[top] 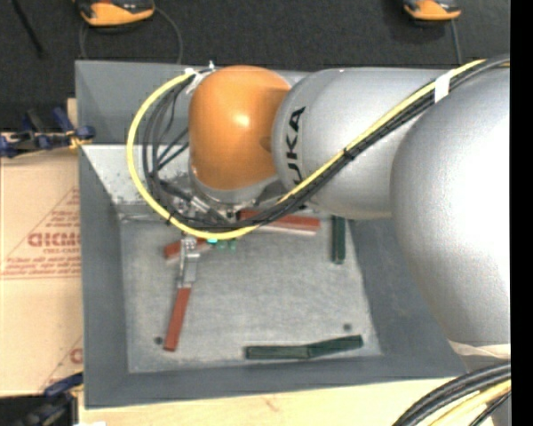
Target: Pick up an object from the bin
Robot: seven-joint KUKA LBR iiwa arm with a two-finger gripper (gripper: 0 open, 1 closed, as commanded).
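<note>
The orange-capped wrist hangs low over the upper left of the grey metal bin [102,264], gripper [198,231] above the metal-necked top end of a slender red-handled tool [176,318] lying slantwise on the matte floor; grip state cannot be told.

The silver arm [382,149] reaches in from the right, bent down, its orange wrist cover [235,127] uppermost, cables [147,140] looping round; the hand [192,242] hangs low beneath.
</note>
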